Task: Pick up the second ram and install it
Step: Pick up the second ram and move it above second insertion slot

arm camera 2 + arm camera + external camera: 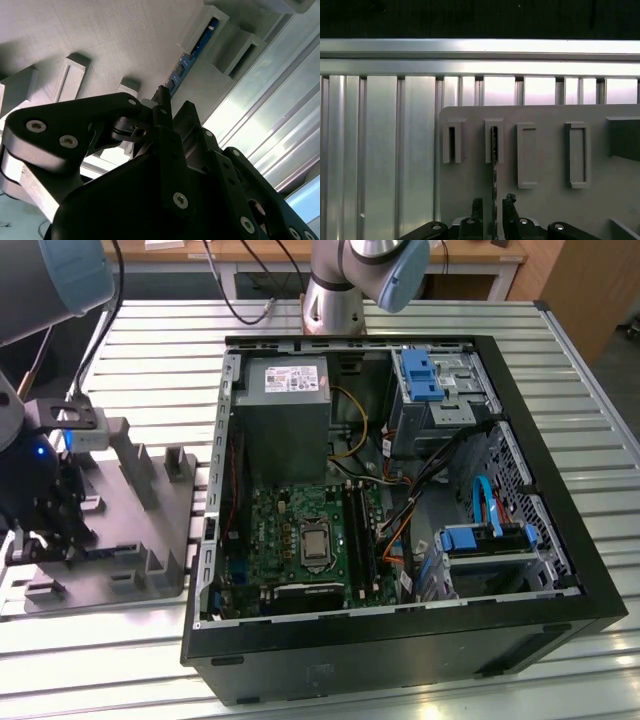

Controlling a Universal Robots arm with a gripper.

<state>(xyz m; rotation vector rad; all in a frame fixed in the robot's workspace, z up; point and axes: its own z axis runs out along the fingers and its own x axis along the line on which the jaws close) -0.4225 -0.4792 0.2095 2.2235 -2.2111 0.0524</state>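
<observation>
first wrist view: the gripper (493, 202) hangs low over the grey fixture block (545, 205), its fingers (477, 205) spread to either side of the second ram (494, 150). the stick stands on edge in a slot of the block and runs between the fingertips, a gap showing on each side. in the exterior view the block sits on the slatted table (100, 650), to the exterior view's left of the open computer case (400, 650).

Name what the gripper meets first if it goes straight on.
Probably the thin dark memory stick standing edgewise in the grey plastic fixture block, straight ahead of the gripper; depth unclear.
</observation>
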